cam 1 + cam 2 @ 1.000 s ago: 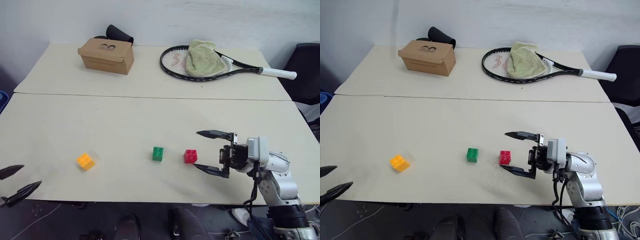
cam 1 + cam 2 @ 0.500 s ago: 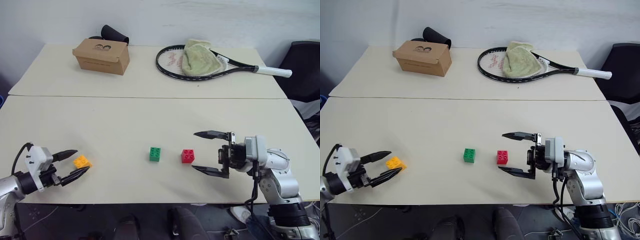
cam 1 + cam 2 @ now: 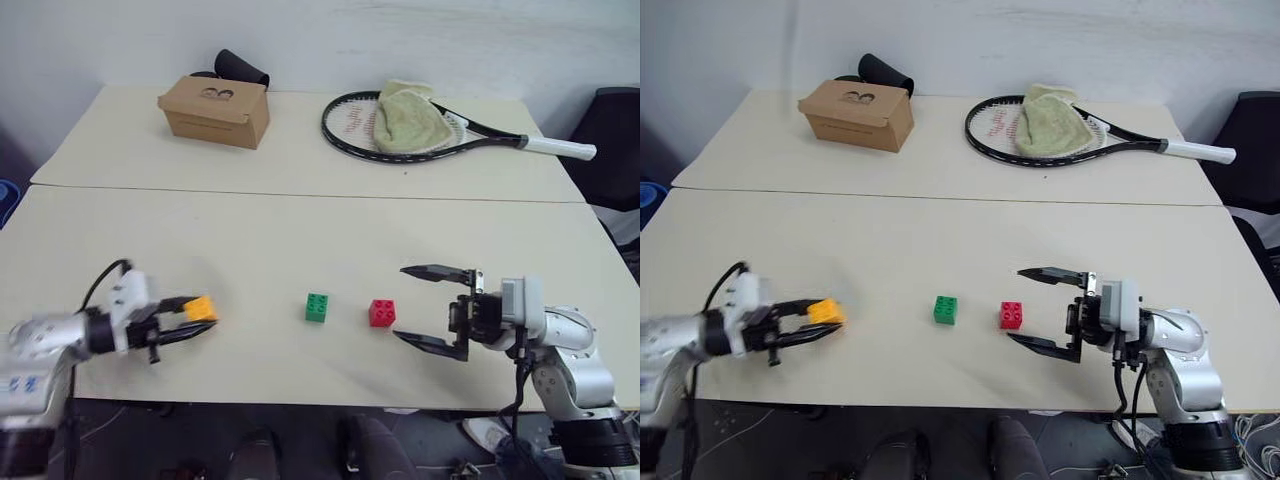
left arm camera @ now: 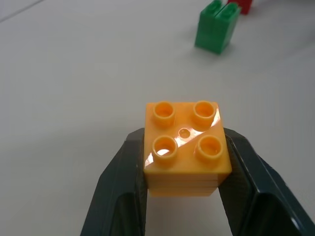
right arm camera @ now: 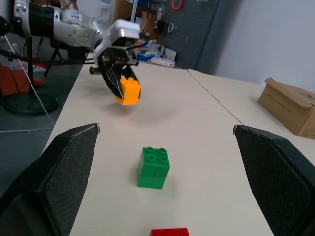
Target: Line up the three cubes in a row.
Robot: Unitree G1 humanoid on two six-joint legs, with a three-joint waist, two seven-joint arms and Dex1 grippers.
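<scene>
At the table's near left, the left arm reaches in low from the edge, its forearm roughly level and pointing toward the middle of the table (image 3: 300, 240). The left gripper (image 3: 197, 315) is clamped on the yellow-orange cube (image 3: 203, 307), one black finger pressed against each side face. In the left wrist view the yellow-orange cube sits studs-up between the fingers (image 4: 123, 182), four studs showing, its top slightly tilted. In the right wrist view it hangs a little above the tabletop, with a faint shadow under it.

To its right, well apart, the green cube (image 3: 317, 307) stands on the table, studs up. The red cube (image 3: 381, 313) stands just beside it, a small gap between them; the two lie on a line running left to right along the near part of the table.

Just right of the red cube is the right gripper (image 3: 430, 308), fingers spread wide and holding nothing, pointing left toward the cubes, one finger above the other. The right arm bends up from the near right edge.

On the far table section lie a brown cardboard box (image 3: 215, 110) with a dark object (image 3: 240, 69) behind it, and, further right, a tennis racket (image 3: 440, 130) with a pale green towel (image 3: 405, 116) draped over its head. Nothing lies between the three cubes.
</scene>
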